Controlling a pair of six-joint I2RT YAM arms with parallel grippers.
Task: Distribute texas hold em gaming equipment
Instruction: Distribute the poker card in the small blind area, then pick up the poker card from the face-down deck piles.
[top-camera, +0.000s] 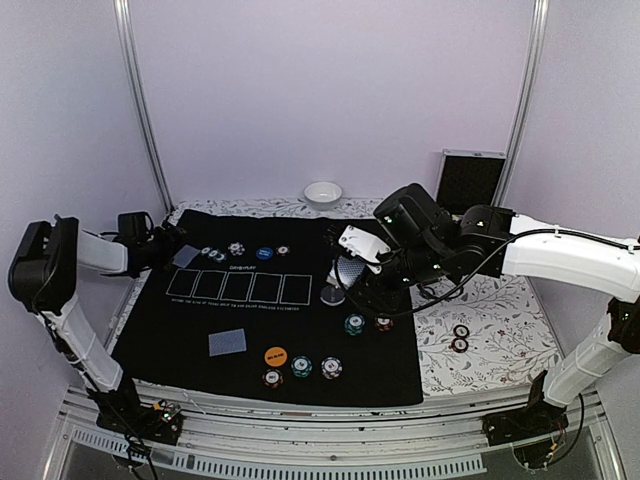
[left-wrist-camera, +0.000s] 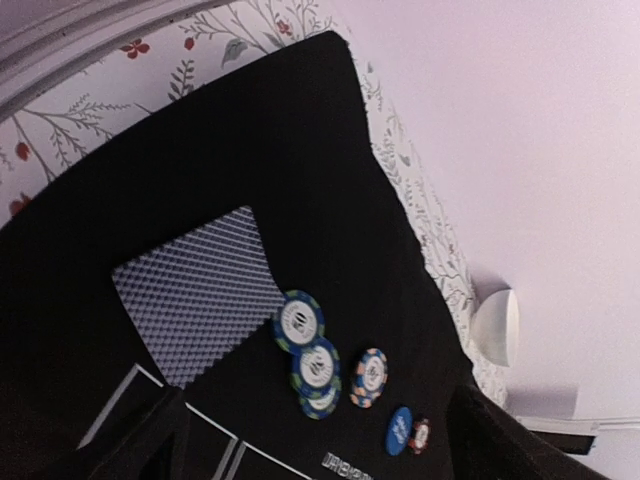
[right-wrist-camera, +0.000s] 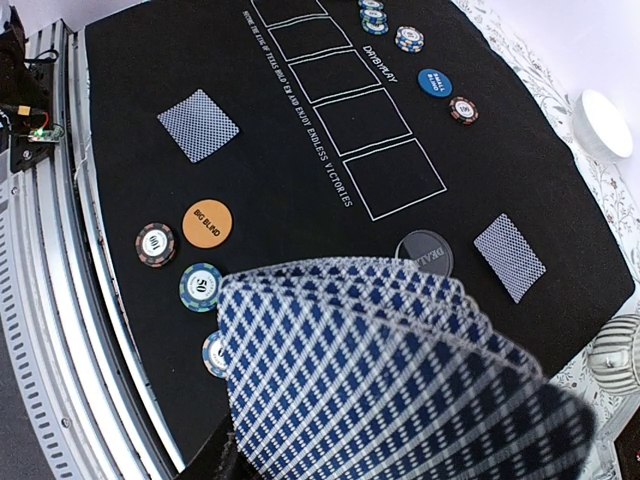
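Lilac walls close round a table spread with a floral cloth (top-camera: 500, 330) and a black poker mat (top-camera: 180, 340).

From above, my left claw (top-camera: 172, 253) sits at the mat's ten o'clock corner, just beside a face-down card (top-camera: 187, 257). My right claw (top-camera: 352, 262) hangs over the mat's three o'clock side, clamped on a fan of playing cards (top-camera: 347, 272). The dark dealer disc (top-camera: 332, 296) lies just under it. A second card (top-camera: 227, 342) lies toward seven o'clock. The orange disc (top-camera: 276, 355) and a row of striped chips (top-camera: 302, 366) lie at six. Two loose chips (top-camera: 460, 338) sit off the mat on the cloth at four o'clock. A white bowl (top-camera: 323, 193) stands beyond the mat at twelve.

At my left wrist, my fingers (left-wrist-camera: 130, 445) stand wide apart at the bottom corners with nothing between them. The face-down card lies flat at nine o'clock from centre, with blue-green chips (left-wrist-camera: 315, 365) at its edge. A blue disc (left-wrist-camera: 399, 430) lies toward five.

At my right wrist, the fan fills the frame from six to four o'clock, blue-checked backs up, and hides my fingertips. Past it the orange disc reads BIG BLIND at nine o'clock. A third card (right-wrist-camera: 510, 256) lies at three, and a ribbed mug (right-wrist-camera: 615, 355) shows at the four o'clock edge.
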